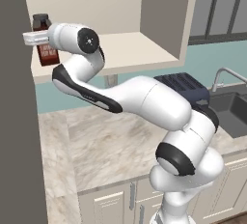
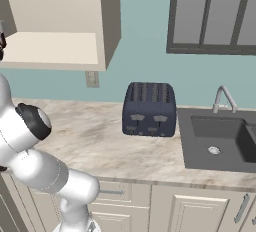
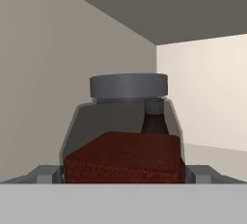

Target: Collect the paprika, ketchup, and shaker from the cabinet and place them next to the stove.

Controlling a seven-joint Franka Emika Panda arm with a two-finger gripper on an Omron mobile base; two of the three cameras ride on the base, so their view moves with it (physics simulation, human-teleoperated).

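The arm reaches up and to the left into the open cabinet (image 1: pixel 164 30), its hand at the left end of the lower shelf. In the hand view the claw (image 3: pixel 124 174) is spread wide, one grey fingertip (image 3: pixel 46 174) on each side of the paprika (image 3: pixel 123 131), a clear-walled jar with a wide grey cap and red powder filling its lower part; the tips sit just beside the jar's walls, and whether they touch it cannot be told. Directly behind the paprika, seen through the glass, stands a narrow dark neck with a rounded dark cap, which looks like the ketchup (image 3: pixel 154 117). In the left base view a dark red-brown container with a dark cap and a pale label (image 1: pixel 46 42) stands on that shelf right behind the hand, partly covered by the wrist. The cabinet's side wall rises close on the left of the jar in the hand view.

Below, on the marble surface (image 1: pixel 111 146), a dark toaster (image 2: pixel 149 108) stands against the teal wall, well apart from the cabinet shelf. To its right lie a dark sink (image 2: pixel 220 141) and a curved faucet (image 2: pixel 225 98).
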